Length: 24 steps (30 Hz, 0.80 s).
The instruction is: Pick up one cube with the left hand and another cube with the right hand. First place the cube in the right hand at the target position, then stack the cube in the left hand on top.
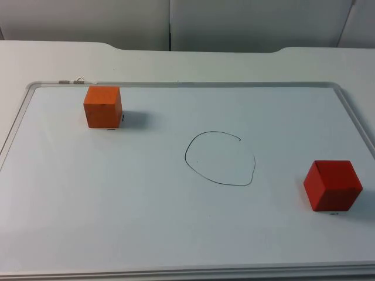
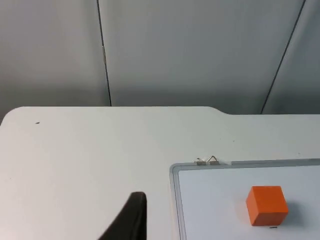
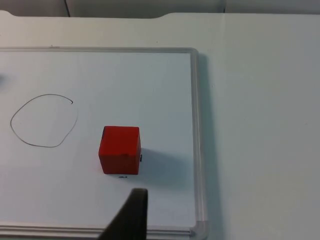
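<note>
- Top view: orange cube (image 1: 102, 106) sits at ten o'clock of a drawn circle (image 1: 220, 158) on the whiteboard (image 1: 176, 234); red cube (image 1: 332, 185) at four o'clock.
- Left gripper (image 2: 131, 220) and right gripper (image 3: 132, 217) hover apart from the cubes; finger spread cannot be told.

One orange wooden cube (image 1: 102, 106), one red wooden cube (image 1: 332, 185), one hand-drawn black circle (image 1: 220, 158), one metal-framed whiteboard (image 1: 176, 234)

White table (image 1: 176, 64) carries a whiteboard (image 1: 176, 234) lying flat, w/ two small clips (image 1: 70, 81) at its far left edge. On the board: orange cube (image 1: 102, 106) far left, red cube (image 1: 332, 185) near right, hand-drawn black circle (image 1: 220, 158) between, cubes well apart.
</note>
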{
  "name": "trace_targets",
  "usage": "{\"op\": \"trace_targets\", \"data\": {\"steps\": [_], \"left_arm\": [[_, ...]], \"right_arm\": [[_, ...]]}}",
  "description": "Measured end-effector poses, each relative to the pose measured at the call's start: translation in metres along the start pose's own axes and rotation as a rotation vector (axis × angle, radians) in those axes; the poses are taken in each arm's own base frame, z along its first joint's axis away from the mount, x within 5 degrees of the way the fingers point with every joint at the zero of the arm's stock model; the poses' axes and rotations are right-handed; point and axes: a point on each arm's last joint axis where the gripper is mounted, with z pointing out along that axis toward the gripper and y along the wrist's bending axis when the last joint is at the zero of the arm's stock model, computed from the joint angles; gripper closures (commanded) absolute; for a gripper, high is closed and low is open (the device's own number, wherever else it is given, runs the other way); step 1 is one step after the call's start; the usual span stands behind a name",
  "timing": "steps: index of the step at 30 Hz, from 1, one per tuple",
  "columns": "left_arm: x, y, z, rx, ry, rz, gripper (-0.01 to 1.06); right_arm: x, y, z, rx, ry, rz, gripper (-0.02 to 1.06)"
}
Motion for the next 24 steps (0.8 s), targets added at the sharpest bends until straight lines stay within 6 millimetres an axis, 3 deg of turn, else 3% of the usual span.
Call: {"op": "trace_targets", "data": {"steps": [3, 4, 5, 6, 8, 11, 12, 15, 16, 18, 20, 24], "left_arm": [[-0.018, -0.001, 0.034, 0.037, 0.052, 0.008, 0.0], [-0.021, -0.003, 0.055, 0.07, 0.089, -0.003, 0.0], [-0.022, -0.003, 0.07, 0.09, 0.108, -0.002, 0.0], [-0.022, -0.003, 0.07, 0.09, 0.108, -0.002, 0.0], [-0.021, -0.007, 0.096, 0.13, 0.144, -0.004, 0.0], [-0.011, -0.013, 0.137, 0.159, 0.206, 0.002, 0.0], [-0.011, -0.013, 0.137, 0.159, 0.206, 0.002, 0.0], [0.006, -0.026, 0.176, 0.189, 0.277, 0.01, 0.0], [0.006, -0.026, 0.176, 0.189, 0.277, 0.01, 0.0], [0.023, -0.039, 0.208, 0.205, 0.332, 0.01, 0.0], [0.029, -0.045, 0.218, 0.209, 0.342, 0.002, 0.0], [0.057, -0.071, 0.264, 0.229, 0.42, -0.014, 0.0]], "right_arm": [[0.0, 0.0, 0.0, 0.0, 0.0, 0.0, 0.0], [0.0, 0.0, 0.0, 0.0, 0.0, 0.0, 0.0], [0.0, 0.0, 0.0, 0.0, 0.0, 0.0, 0.0], [0.0, 0.0, 0.0, 0.0, 0.0, 0.0, 0.0], [0.0, 0.0, 0.0, 0.0, 0.0, 0.0, 0.0], [0.0, 0.0, 0.0, 0.0, 0.0, 0.0, 0.0], [0.0, 0.0, 0.0, 0.0, 0.0, 0.0, 0.0], [0.0, 0.0, 0.0, 0.0, 0.0, 0.002, 0.0], [0.0, 0.0, 0.0, 0.0, 0.0, 0.002, 0.0], [0.0, 0.0, 0.0, 0.0, 0.0, 0.002, 0.0], [0.0, 0.0, 0.0, 0.0, 0.0, 0.002, 0.0], [0.0, 0.0, 0.0, 0.004, 0.0, 0.016, 0.0]]}}
